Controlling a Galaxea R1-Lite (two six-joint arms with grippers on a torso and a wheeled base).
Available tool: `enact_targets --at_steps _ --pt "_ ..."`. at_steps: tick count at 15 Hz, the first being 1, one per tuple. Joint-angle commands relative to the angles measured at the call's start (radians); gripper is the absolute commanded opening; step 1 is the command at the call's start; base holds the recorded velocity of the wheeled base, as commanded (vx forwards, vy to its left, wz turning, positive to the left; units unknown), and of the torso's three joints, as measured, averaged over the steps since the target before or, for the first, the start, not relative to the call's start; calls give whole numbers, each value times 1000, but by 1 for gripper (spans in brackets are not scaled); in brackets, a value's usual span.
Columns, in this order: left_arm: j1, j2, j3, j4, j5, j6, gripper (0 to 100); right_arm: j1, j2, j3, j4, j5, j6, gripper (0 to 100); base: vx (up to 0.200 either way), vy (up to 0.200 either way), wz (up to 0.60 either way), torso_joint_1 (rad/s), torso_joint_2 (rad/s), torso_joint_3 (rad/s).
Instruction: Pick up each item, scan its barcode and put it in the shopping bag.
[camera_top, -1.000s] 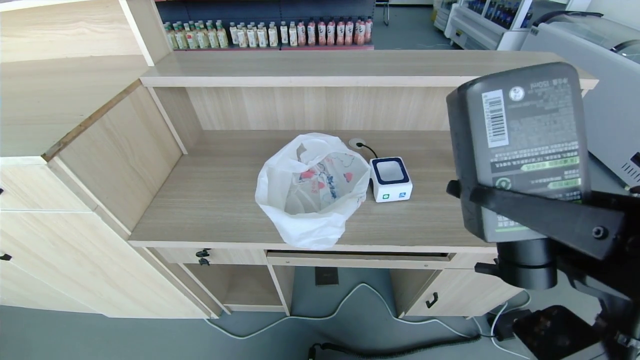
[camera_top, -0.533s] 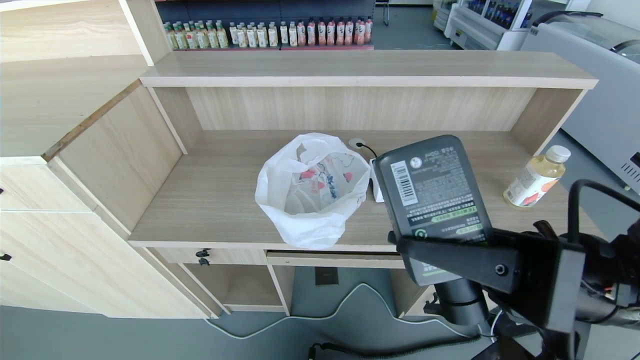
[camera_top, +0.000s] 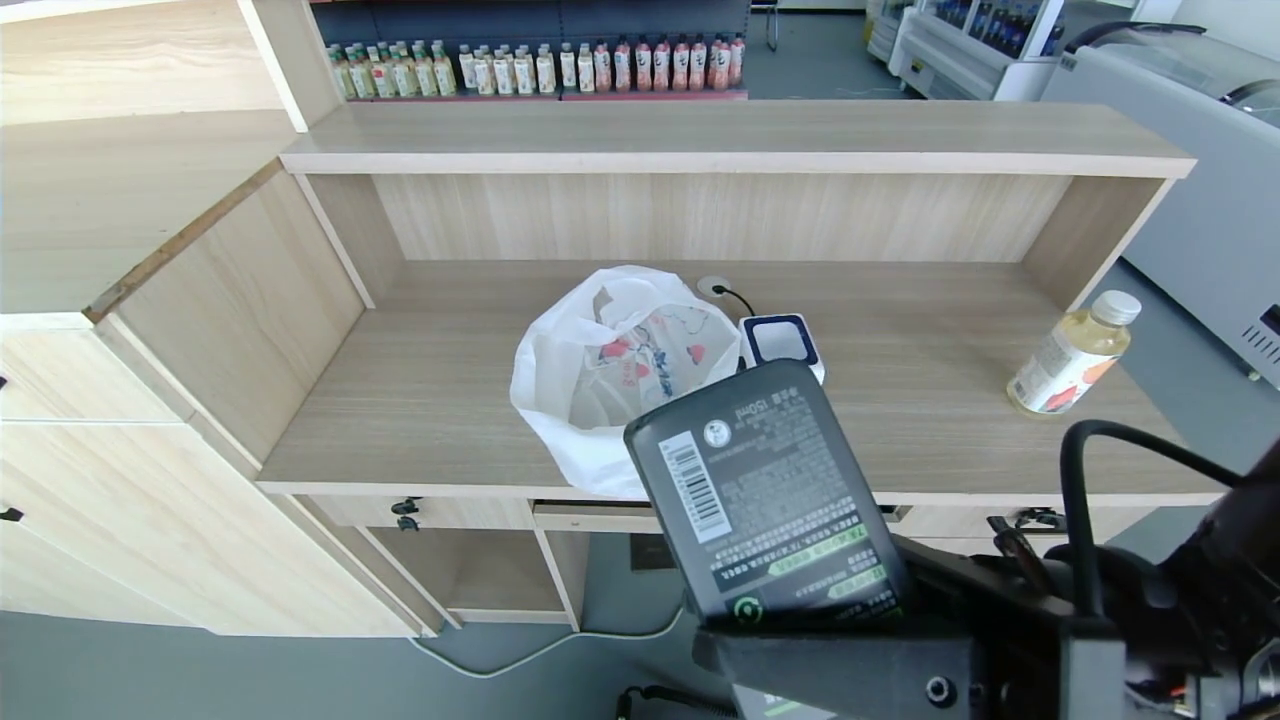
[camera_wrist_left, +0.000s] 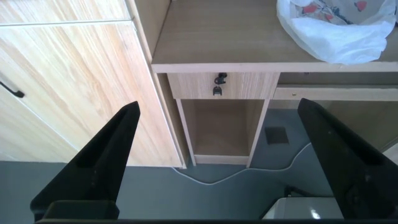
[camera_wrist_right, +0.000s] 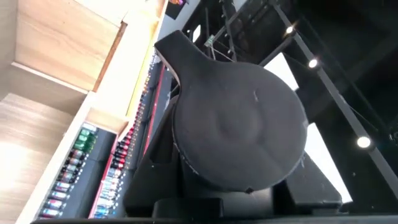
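The left gripper hangs low in front of the counter, its fingers spread wide with nothing between them. It takes no part in this step.

On the counter the shopping bag stands with its mouth open upward and no goods to be seen inside.

Just right of the bag, and nearer the robot than the counter's front edge, the right gripper holds a dark bottle in the air. One finger crosses the bottle's lower end near the cap and the other is hidden behind it, so the grip is closed on the cap end. The rest of the bottle sticks up past the fingers, tilted to the left. Its barcode faces up and towards the robot.

The scanner sits on the counter beside the bag, its window facing up, partly hidden by the bottle's top. This looks like the scanning step. The next move calls for turning the wrist so the barcode faces down, then bringing it over the window.

Well to the right a drink bottle waits on the counter, not yet picked up.
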Motion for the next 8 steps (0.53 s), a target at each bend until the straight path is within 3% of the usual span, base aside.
enact_targets --at_steps 1,8 --pt "0 0 0 0 0 0 100 9 -12 1 0 1 -3 0 0 0 0 0 0 0" --pt "0 0 0 0 0 0 100 5 -84 27 1 4 -18 0 0 0 0 0 0 0"
